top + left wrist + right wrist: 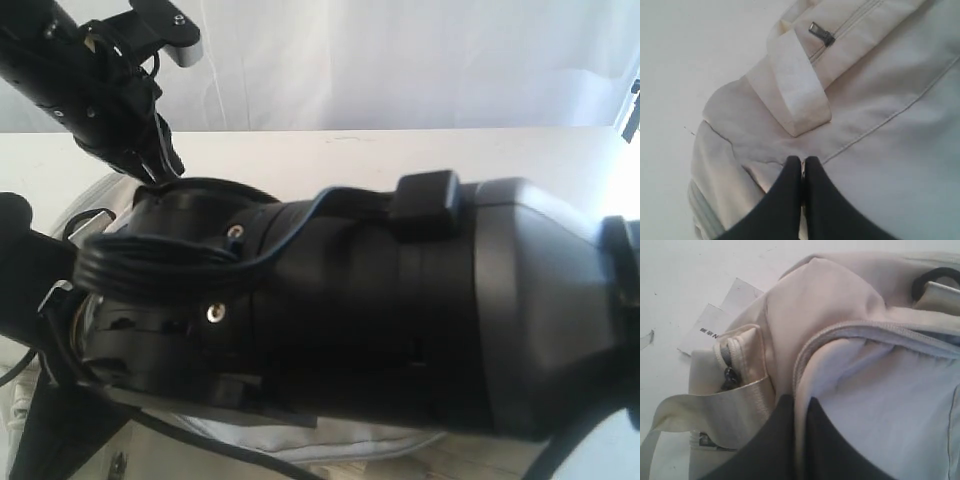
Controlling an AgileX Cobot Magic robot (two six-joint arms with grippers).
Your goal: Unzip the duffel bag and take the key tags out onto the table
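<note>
The cream-white duffel bag (900, 165) fills both wrist views. My left gripper (802, 162) is shut, and a thin metal sliver shows between its tips where a piping line ends; it looks like the main zipper pull. A fold of bag fabric beside the grey zipper piping (865, 330) is pinched in my shut right gripper (800, 402). In the exterior view the right arm (400, 310) hides most of the bag (360, 445). The left arm (110, 90) reaches down at the upper left. The key tags are hidden.
A satin strap loop (795, 85) and a side-pocket zipper pull (821, 34) lie beyond the left gripper. A black D-ring (935, 275), another small pull (730, 375) and a paper tag (715, 322) show near the right gripper. The white table (400, 160) extends behind the bag.
</note>
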